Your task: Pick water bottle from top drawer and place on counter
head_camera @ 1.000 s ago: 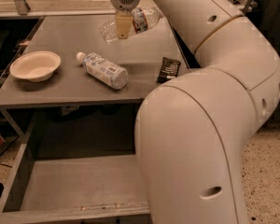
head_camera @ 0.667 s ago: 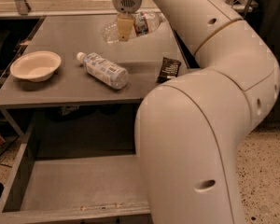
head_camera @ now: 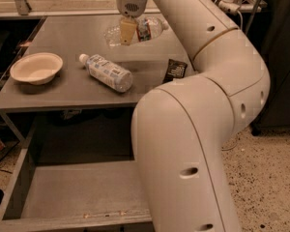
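The hand (head_camera: 128, 31) hangs over the back half of the worktop (head_camera: 77, 37), towards its right edge, closed on the water bottle (head_camera: 149, 29). One pale finger lies across the clear body and the bottle sits crosswise in the grip, its cap end pointing to the right edge.

Compared with a second ago, the hand and bottle sit a little lower and nearer the surface. Nothing else has shifted. It reads as the last part of the lowering before the bottle is set down. Whether the bottle already touches the worktop cannot be told from this view; a faint shadow lies just below it.

The drawer (head_camera: 82, 190) stands pulled out under the front edge and its grey floor shows nothing on it, so the picking part looks done. What appears left is to finish the descent, let go, and lift away.

On the worktop, a second bottle (head_camera: 108, 72) with a large white-blue label lies on its side near the middle. A pale bowl (head_camera: 36, 67) sits by the left edge and a dark packet (head_camera: 175, 70) by the right edge. All are well apart from the held bottle. Released lying down, the ribbed bottle could roll, so a gentle release looks wise.
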Tool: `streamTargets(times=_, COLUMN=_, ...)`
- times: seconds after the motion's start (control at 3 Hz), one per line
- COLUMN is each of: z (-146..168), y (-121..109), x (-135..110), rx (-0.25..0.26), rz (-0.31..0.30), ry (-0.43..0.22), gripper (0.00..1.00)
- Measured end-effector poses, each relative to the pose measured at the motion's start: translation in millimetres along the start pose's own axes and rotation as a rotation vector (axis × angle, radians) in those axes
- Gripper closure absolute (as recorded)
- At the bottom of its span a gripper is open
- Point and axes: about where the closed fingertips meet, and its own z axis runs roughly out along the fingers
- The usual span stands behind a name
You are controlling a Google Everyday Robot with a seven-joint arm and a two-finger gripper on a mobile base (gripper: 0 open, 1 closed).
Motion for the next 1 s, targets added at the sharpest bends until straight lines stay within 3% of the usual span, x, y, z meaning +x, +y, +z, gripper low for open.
streamTargets(times=1.0, z=42, y=-5, x=-24, rx=-0.054, rz=-0.038, ry=-0.073, gripper=1.0)
